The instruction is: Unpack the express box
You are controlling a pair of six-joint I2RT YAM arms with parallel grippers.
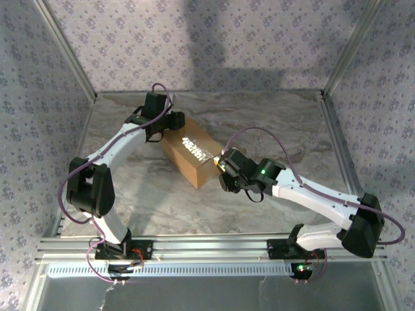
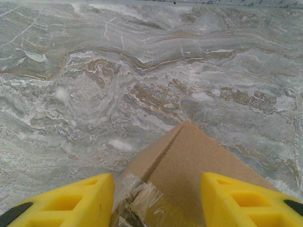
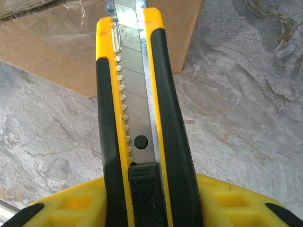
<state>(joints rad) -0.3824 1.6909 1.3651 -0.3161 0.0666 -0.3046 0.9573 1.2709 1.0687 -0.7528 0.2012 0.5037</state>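
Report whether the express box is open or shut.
Shut: the express box has its flaps lying flat, clear tape across the top seam.

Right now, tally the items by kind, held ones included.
box: 1
knife: 1
total: 2

no text legible, none on the express box (image 1: 185,163)
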